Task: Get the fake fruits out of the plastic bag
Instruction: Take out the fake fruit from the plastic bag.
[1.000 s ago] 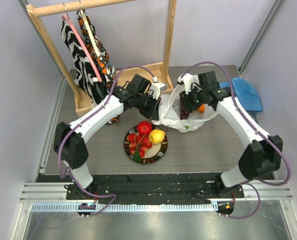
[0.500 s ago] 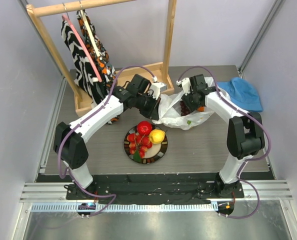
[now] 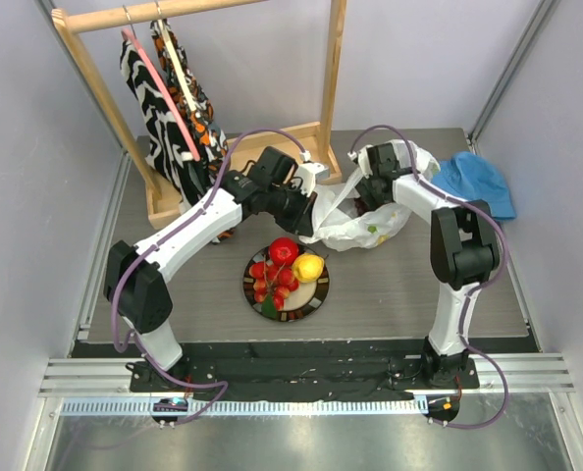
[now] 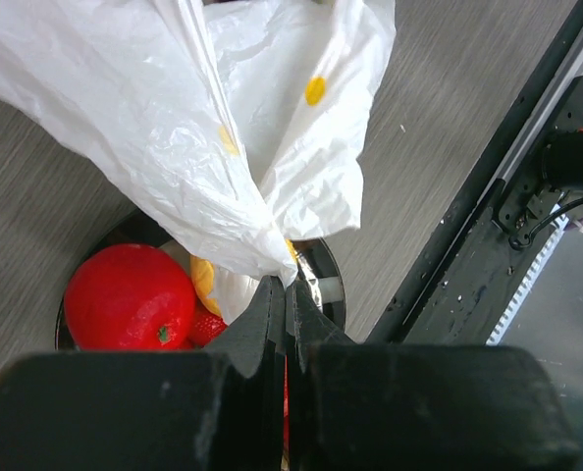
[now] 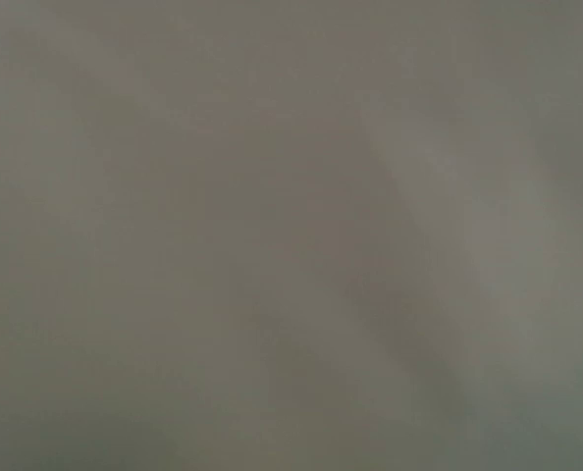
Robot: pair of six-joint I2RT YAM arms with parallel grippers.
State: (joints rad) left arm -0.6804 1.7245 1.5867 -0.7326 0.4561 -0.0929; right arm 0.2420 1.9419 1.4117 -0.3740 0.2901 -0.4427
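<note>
Right hand [image 3: 365, 194] has moved back into the plastic bag [image 3: 345, 228], whether wide or narrow I cannot tell; left hand [image 4: 284, 294] pinches the bag's edge tight.

The plastic bag [image 4: 272, 128] above the left pincer [image 4: 285, 287] is thin, crinkled translucent white film with a soft sheen. Left of the pincer's tips, the red apple [image 4: 130, 294] is smooth, glossy plastic. The pincer's fingers [image 4: 257, 339] look matt black. The table [image 4: 439, 108] to its right is matt grey, finely grained like wood. Behind the pincer, the rack [image 3: 328, 69] is bare pale wood
</note>
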